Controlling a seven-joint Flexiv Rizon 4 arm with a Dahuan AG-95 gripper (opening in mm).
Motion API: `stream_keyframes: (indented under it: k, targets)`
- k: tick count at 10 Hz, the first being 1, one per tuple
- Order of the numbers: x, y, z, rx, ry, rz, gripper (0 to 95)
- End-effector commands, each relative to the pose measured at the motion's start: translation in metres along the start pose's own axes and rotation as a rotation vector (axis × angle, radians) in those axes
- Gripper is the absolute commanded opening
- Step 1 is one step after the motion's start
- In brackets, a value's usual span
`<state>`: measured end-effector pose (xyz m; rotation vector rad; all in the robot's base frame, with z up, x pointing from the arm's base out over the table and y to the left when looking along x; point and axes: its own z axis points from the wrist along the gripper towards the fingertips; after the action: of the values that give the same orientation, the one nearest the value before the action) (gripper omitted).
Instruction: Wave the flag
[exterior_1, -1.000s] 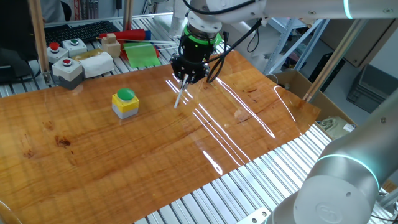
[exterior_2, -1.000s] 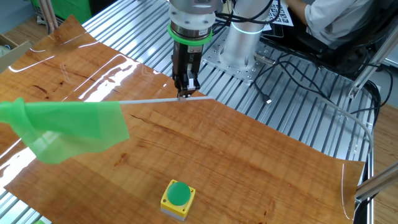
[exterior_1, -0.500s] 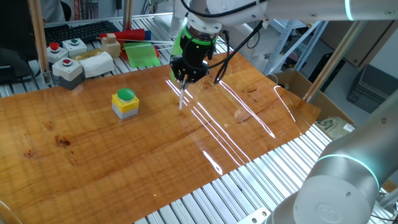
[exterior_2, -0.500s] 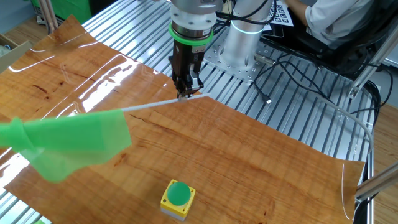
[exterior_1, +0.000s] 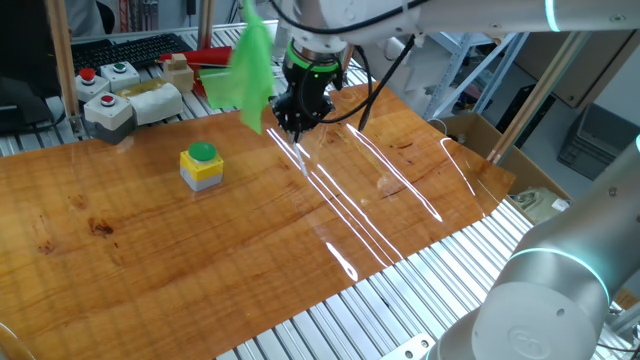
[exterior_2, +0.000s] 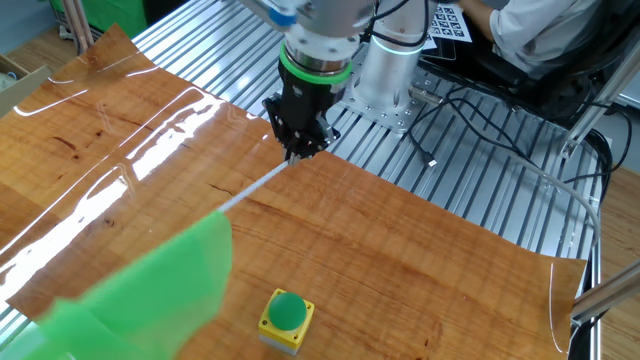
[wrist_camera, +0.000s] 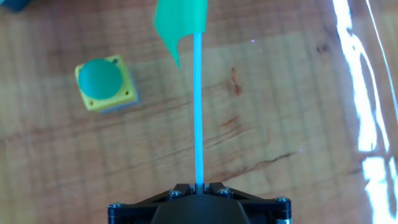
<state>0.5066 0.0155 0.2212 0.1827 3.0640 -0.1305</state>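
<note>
The end effector (exterior_2: 298, 150) points downward over the table, fingers closed.

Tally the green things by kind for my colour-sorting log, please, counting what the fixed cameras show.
Flag held by the gripper: 1 (the flag)
Green-topped button boxes: 2 (yellow button box; grey button box)
Flat green sheets behind the table: 1 (smaller green sheet)
Green bin at the back left: 1
Green ring on the arm: 1
Total: 6

We lose most of the bright green fabric flag on its thin white stick (wrist_camera: 198, 112) in the hand view: cloth is cut off at the top edge. In the other fixed view its lower-left corner (exterior_2: 140, 295) runs out of frame. The black two-finger gripper (wrist_camera: 199, 186) shows its fingertips there, pinching the stick.
</note>
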Motion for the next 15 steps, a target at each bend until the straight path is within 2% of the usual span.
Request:
stream_keyframes:
  k: [1, 4, 5, 6, 8, 12, 15]
  targets:
    - [0.0006, -0.0001, -0.0004, 0.043, 0.002, -0.154, 0.0]
    - [0.0005, 0.0001, -0.0003, 0.058, 0.003, -0.172, 0.0]
    - [0.0005, 0.0001, -0.0003, 0.053, 0.005, -0.162, 0.0]
    - [0.0005, 0.0001, -0.0003, 0.044, 0.005, -0.141, 0.0]
    - [0.0005, 0.0001, -0.0003, 0.0, 0.01, -0.075, 0.0]
    - [-0.0004, -0.0019, -0.0001, -0.015, 0.016, -0.078, 0.0]
    - [-0.0068, -0.003, 0.0037, -0.025, 0.022, -0.083, 0.0]
